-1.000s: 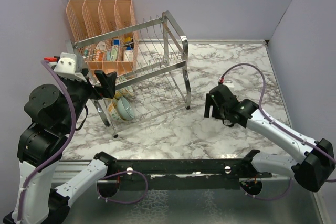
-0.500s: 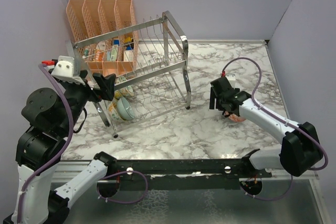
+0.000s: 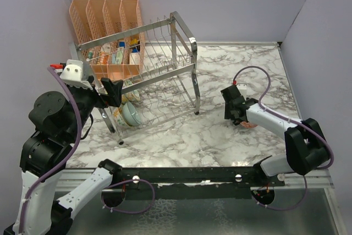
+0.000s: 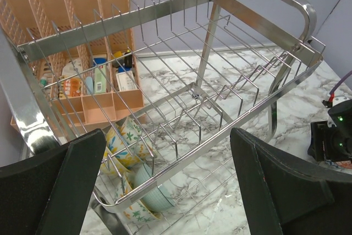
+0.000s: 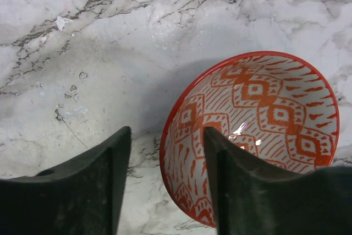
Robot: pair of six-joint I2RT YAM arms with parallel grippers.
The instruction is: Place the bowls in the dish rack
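A red-orange patterned bowl (image 5: 264, 119) sits on the marble table at the right, also seen in the top view (image 3: 249, 125). My right gripper (image 5: 166, 136) is open and straddles the bowl's left rim, one finger inside and one outside; it also shows in the top view (image 3: 234, 115). The chrome dish rack (image 3: 159, 70) stands at the back left. Bowls stand on edge in its lower tier (image 3: 127, 113), among them a blue-yellow one (image 4: 126, 141) and a teal one (image 4: 157, 193). My left gripper (image 4: 165, 136) is open and empty, held above the rack's near-left end (image 3: 114, 89).
A peach-orange divided organizer (image 3: 104, 15) with small items stands behind the rack against the back wall, also in the left wrist view (image 4: 71, 4). Purple walls close in the table on the left, back and right.
My right gripper has moved a little right and down onto the rim of the red-orange bowl, which now shows beside it. My left arm has barely shifted.
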